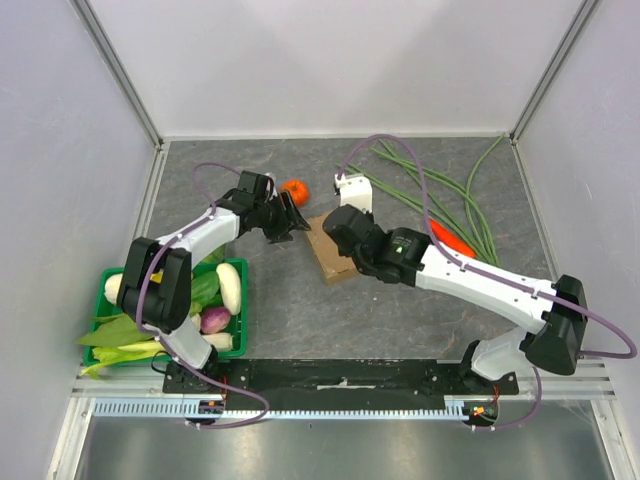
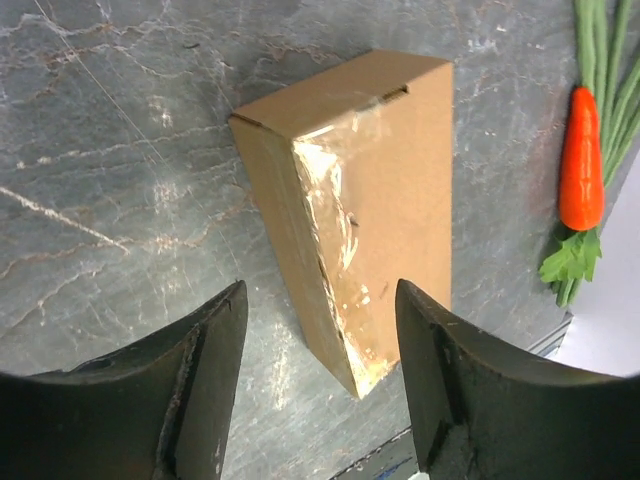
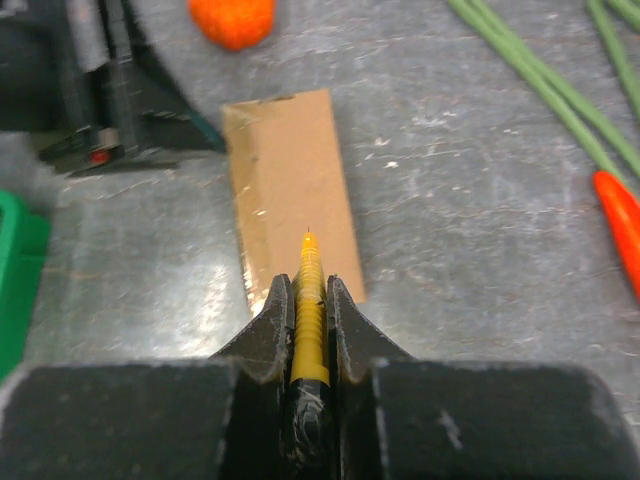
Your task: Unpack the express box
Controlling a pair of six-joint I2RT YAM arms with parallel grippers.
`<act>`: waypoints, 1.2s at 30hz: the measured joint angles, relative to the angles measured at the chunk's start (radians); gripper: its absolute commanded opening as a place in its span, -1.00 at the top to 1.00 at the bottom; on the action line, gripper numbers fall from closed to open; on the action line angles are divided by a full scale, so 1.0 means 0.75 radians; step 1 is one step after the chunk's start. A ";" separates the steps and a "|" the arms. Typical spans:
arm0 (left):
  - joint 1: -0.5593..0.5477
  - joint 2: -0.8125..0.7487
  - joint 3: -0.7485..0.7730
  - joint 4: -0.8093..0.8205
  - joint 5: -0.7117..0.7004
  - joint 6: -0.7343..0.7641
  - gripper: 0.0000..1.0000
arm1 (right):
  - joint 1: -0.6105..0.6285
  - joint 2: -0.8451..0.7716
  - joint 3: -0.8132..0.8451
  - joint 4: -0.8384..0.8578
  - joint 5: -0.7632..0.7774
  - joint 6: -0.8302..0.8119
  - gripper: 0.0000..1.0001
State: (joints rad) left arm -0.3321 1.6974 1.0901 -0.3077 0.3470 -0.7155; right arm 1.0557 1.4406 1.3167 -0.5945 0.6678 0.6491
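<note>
Overhead view: a grey marbled bench (image 1: pixel 400 320) carries the express box (image 1: pixel 322 250), a flat brown carton lying closed near the middle. The left pincer (image 1: pixel 294 219) sits just beside the box's far left corner, with an orange fruit (image 1: pixel 294 190) close behind it. The right arm (image 1: pixel 470 275) reaches in from the right and covers the box's right side. Long green beans (image 1: pixel 445 200) and a carrot (image 1: pixel 452 240) lie to the right. A green crate (image 1: pixel 243 310) of vegetables stands at the left.

Left wrist view: the left pincer is released, its two dark fingers (image 2: pixel 215 340) spread apart and gripping nothing. The box lies on the bench just ahead, its near corner showing in the gap between them. A strip of clear tape (image 2: pixel 335 230) runs along its upper edge.

Right wrist view: the right pincer (image 3: pixel 310 290) is clenched on a slim yellow tool (image 3: pixel 309 320). The tool's pointed tip is over the near end of the box's top; whether it touches cannot be told.
</note>
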 measured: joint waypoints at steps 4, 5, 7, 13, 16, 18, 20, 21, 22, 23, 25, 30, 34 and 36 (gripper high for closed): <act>0.000 -0.117 -0.040 -0.013 -0.057 0.015 -0.14 | -0.122 0.020 -0.003 0.004 0.013 -0.048 1.00; -0.001 -0.142 -0.048 -0.025 -0.083 0.017 -0.12 | -0.147 0.031 -0.004 0.004 0.013 -0.055 1.00; 0.000 -0.191 -0.067 -0.061 -0.169 0.033 -0.09 | -0.206 0.069 -0.005 -0.004 0.013 -0.079 1.00; 0.005 -0.162 -0.082 -0.119 -0.246 0.056 0.03 | -0.234 0.176 -0.027 -0.030 -0.053 -0.123 1.00; 0.005 -0.056 -0.058 -0.123 -0.238 0.057 0.04 | -0.234 0.210 -0.027 -0.032 -0.104 -0.140 1.00; 0.005 0.025 -0.035 -0.125 -0.229 0.057 0.05 | -0.234 0.222 -0.027 -0.035 -0.151 -0.145 1.00; 0.005 0.095 -0.009 -0.130 -0.209 0.057 0.07 | -0.234 0.231 -0.028 -0.039 -0.182 -0.144 1.00; 0.005 0.124 0.006 -0.131 -0.200 0.057 0.08 | -0.234 0.233 -0.034 -0.038 -0.202 -0.143 1.00; 0.004 0.142 0.017 -0.132 -0.190 0.057 0.08 | -0.234 0.234 -0.040 -0.040 -0.221 -0.143 1.00; 0.004 0.163 0.033 -0.131 -0.176 0.057 0.08 | -0.234 0.234 -0.050 -0.042 -0.248 -0.143 1.00; -0.001 0.204 0.079 -0.131 -0.159 0.062 0.09 | -0.225 0.238 -0.069 -0.044 -0.283 -0.143 1.00; -0.006 0.261 0.186 -0.106 -0.097 0.093 0.09 | -0.160 0.245 -0.092 -0.051 -0.337 -0.143 1.00; -0.011 0.281 0.228 -0.055 -0.017 0.116 0.09 | -0.085 0.250 -0.092 -0.036 -0.403 -0.133 1.00; -0.018 0.303 0.243 -0.023 0.034 0.128 0.07 | -0.053 0.251 -0.092 -0.018 -0.426 -0.130 1.00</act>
State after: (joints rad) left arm -0.3458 1.9247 1.2724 -0.3248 0.3721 -0.6193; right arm 1.0157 1.6287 1.2476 -0.6083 0.3485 0.5518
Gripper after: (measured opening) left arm 0.458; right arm 0.135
